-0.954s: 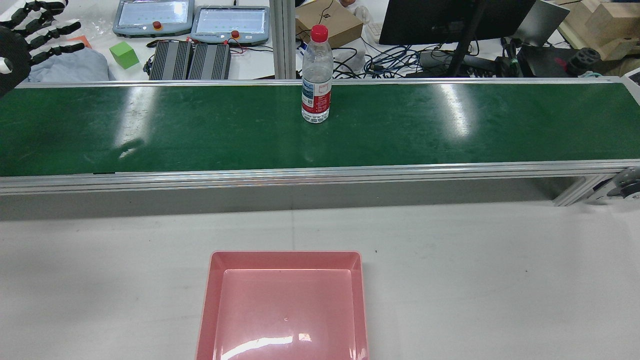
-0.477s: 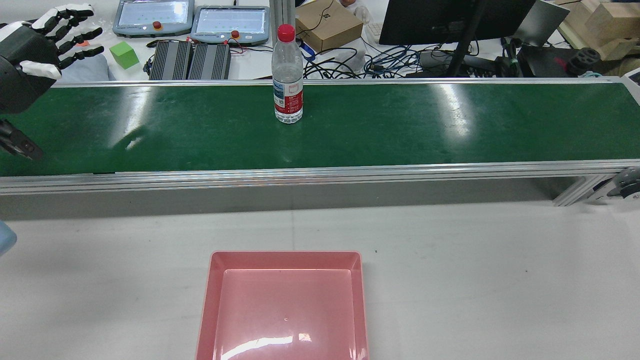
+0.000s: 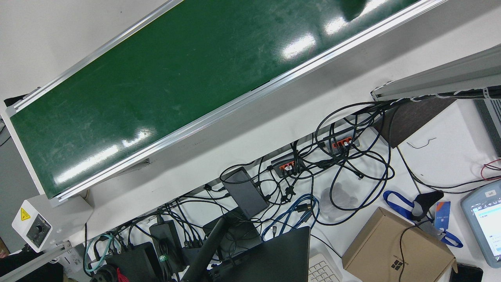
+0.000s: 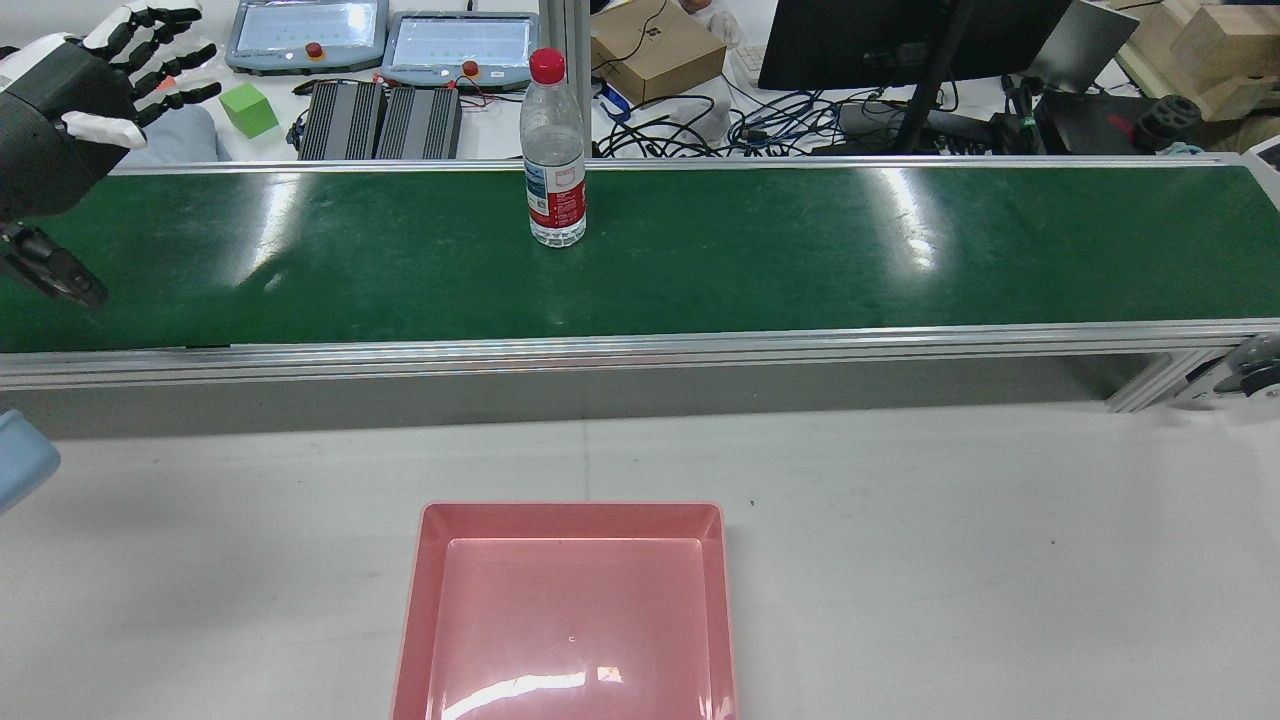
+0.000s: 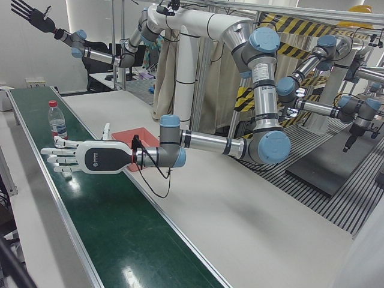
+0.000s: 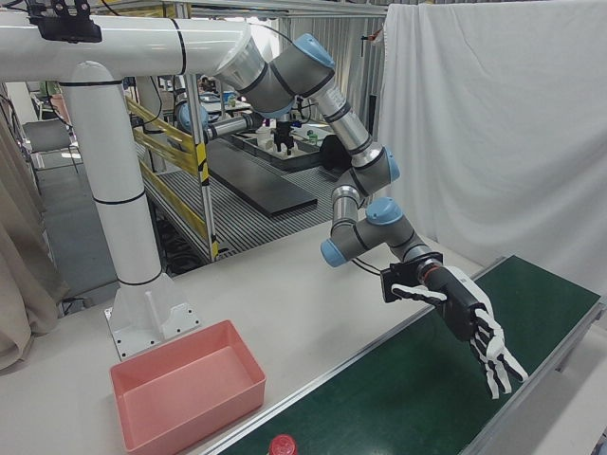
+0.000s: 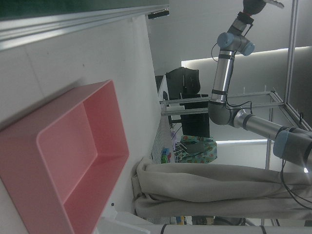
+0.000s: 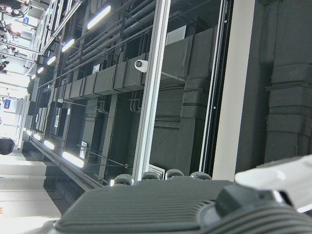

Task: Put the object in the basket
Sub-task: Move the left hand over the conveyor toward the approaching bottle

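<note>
A clear water bottle (image 4: 556, 150) with a red cap and red label stands upright on the green conveyor belt (image 4: 800, 250). It also shows in the left-front view (image 5: 57, 125), and its cap shows in the right-front view (image 6: 282, 444). My left hand (image 4: 60, 85) is open, fingers spread, over the belt's left end, well left of the bottle. It shows in the left-front view (image 5: 78, 159) and the right-front view (image 6: 474, 327). The empty pink basket (image 4: 570, 520) sits on the white table before the belt. My right hand (image 5: 31, 13) is raised high, open.
Behind the belt lie teach pendants (image 4: 305, 35), a green cube (image 4: 247, 108), a cardboard box (image 4: 655, 45), a monitor (image 4: 900, 40) and cables. The belt's aluminium rail (image 4: 640, 345) runs between belt and table. The left hand view shows the basket (image 7: 63, 161).
The bottle has travelled left along the belt. My left hand has come further in from the left edge and turned over the belt's end.
</note>
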{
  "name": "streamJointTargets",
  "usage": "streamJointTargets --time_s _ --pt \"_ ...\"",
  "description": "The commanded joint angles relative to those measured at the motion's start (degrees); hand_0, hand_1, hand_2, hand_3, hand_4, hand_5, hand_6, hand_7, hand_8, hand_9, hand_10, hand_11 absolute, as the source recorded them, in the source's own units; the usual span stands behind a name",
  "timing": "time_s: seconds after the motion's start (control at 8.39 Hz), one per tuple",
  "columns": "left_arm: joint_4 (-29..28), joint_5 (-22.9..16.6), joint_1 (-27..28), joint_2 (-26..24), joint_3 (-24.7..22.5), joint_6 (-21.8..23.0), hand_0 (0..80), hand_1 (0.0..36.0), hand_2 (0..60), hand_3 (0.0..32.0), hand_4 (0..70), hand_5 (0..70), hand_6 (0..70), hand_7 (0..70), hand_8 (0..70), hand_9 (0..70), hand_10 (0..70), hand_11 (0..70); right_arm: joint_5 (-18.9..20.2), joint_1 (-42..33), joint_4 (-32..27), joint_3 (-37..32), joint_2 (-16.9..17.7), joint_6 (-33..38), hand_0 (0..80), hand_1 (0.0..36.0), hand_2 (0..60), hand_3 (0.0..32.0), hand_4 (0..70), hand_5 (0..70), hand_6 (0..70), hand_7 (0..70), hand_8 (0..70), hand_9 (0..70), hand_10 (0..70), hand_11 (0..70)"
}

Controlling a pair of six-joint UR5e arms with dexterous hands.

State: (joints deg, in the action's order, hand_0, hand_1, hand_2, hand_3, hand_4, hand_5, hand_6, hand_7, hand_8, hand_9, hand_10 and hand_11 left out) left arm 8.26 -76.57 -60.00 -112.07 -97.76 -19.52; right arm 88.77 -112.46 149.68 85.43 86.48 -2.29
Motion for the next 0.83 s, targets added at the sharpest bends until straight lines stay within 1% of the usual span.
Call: streamJointTargets --time_s 0.0,0.12,0.24,0.48,0.6,0.72 --pt "-0.09 0.11 2.69 -1.75 2.83 -0.25 45.9 0.0 0.0 11.0 2.0 31.1 3.3 3.2 8.5 9.9 7.7 11.3 0.0 -0.04 0.0 0.0 0.0 0.0 0.0 0.0 0.0 0.0 0.0 0.0 0.0 0.0 0.0 0.0 0.0 0.0" --pt "0.43 0.02 3.74 -1.75 2.57 -0.25 45.7 0.0 0.0 11.4 1.7 30.4 3.1 3.1 8.1 9.2 7.8 11.5 0.0 -0.04 0.0 0.0 0.0 0.0 0.0 0.0 0.0 0.0 0.0 0.0 0.0 0.0 0.0 0.0 0.0 0.0" --pt "0.79 0.02 3.93 -1.75 2.4 -0.25 45.7 0.0 0.0 11.4 1.8 30.1 2.9 3.0 8.3 9.2 7.7 11.3 0.0 -0.04 0.0 0.0 0.0 0.0 0.0 0.0 0.0 0.0 0.0 0.0 0.0 0.0 0.0 0.0 0.0 0.0" --pt "1.23 0.02 3.93 -1.67 2.31 -0.34 45.9 0.0 0.0 12.4 1.2 29.6 2.7 3.1 8.1 8.6 8.0 11.8 0.0 -0.04 0.0 0.0 0.0 0.0 0.0 0.0 0.0 0.0 0.0 0.0 0.0 0.0 0.0 0.0 0.0 0.0" --pt "1.23 0.02 3.93 -2.01 2.31 0.01 46.2 0.0 0.0 11.4 4.2 30.2 3.9 3.5 10.1 9.8 9.1 13.3 0.0 -0.04 0.0 0.0 0.0 0.0 0.0 0.0 0.0 0.0 0.0 0.0 0.0 0.0 0.0 0.0 0.0 0.0" --pt "1.23 -0.15 3.93 -2.36 2.13 0.01 45.9 0.0 0.0 11.0 4.4 30.2 4.0 3.7 10.2 9.9 9.2 13.4 0.0 -0.04 0.0 0.0 0.0 0.0 0.0 0.0 0.0 0.0 0.0 0.0 0.0 0.0 0.0 0.0 0.0 0.0"
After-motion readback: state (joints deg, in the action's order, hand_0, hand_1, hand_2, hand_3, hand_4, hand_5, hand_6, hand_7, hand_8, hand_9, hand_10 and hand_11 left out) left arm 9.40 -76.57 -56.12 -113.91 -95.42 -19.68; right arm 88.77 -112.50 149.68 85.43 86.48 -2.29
